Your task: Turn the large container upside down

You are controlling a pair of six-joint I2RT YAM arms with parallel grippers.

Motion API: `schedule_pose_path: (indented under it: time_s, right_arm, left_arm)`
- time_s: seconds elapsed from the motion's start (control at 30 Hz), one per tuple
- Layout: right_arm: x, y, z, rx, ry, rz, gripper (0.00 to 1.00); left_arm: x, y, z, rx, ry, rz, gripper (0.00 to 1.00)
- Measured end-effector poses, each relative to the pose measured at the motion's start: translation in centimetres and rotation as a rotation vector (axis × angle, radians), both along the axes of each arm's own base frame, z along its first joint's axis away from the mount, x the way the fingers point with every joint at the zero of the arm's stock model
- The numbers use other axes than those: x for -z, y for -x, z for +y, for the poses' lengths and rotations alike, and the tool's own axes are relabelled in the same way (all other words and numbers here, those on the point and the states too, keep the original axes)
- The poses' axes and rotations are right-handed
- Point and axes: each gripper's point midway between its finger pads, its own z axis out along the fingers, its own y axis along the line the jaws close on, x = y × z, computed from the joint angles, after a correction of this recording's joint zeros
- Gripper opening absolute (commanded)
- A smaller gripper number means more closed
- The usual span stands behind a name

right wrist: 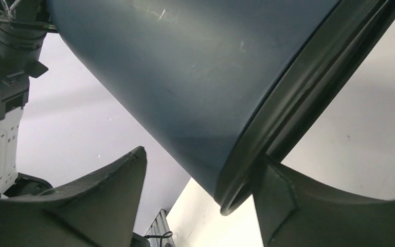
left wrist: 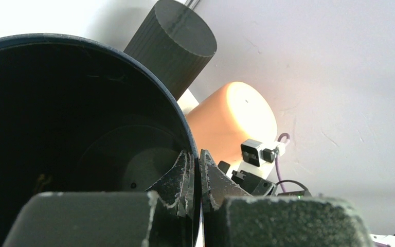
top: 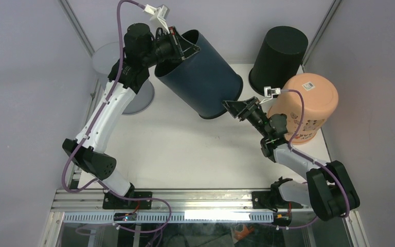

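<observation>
Left wrist: container point(left wrist: 82, 128) rim within tool point(left wrist: 196, 155)

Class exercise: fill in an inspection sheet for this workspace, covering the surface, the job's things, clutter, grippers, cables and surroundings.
Surface: white table, no spills seen.
Job's things: dark blue container, tilted, mouth toward the left arm, base toward the right arm.
Clutter: black container and peach container, both upside down at the far right; grey round object behind the left arm.
Grippers: left gripper shut on the dark blue container's rim; right gripper open, one finger on either side of the base edge.
Cables: purple cables along both arms; the right one loops in front of the peach container.
Surroundings: pale walls; metal rail at the near edge.
</observation>
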Motion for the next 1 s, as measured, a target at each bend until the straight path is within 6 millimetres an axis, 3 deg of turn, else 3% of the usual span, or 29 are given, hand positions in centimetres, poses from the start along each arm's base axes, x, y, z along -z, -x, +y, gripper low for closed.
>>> schedule_pose_path:
  time_s: [0.2, 0.53, 0.6, 0.8, 0.83, 1.0]
  right_arm:
    - [-0.6, 0.4, 0.5, -0.044, -0.027, -0.025, 0.44]
    - [-1.5, 1.8, 0.2, -0.047, -0.003, -0.027, 0.02]
    - [-1.8, 2.2, 0.1, -0.048, -0.002, -0.030, 0.00]
    - [-3.3, 2.8, 0.2, -0.057, 0.031, -0.028, 0.00]
    - [-3.7, 3.0, 0.3, -0.059, 0.046, -0.029, 0.00]
    - [-5.4, 3.0, -0.5, -0.002, 0.152, -0.018, 0.00]
  left_arm:
    - [-1.7, 0.7, 0.6, -0.010, 0.021, -0.042, 0.00]
    - [-2.5, 0.1, 1.8, -0.079, 0.012, -0.093, 0.00]
    - [-2.5, -0.2, 2.1, -0.090, 0.010, -0.104, 0.00]
    - [-3.1, -1.3, 2.9, -0.145, 0.002, -0.154, 0.36]
    - [-3.1, -1.6, 3.0, -0.160, 0.000, -0.163, 0.47]
    - [-2.2, -2.3, 3.2, -0.186, -0.029, -0.163, 0.85]
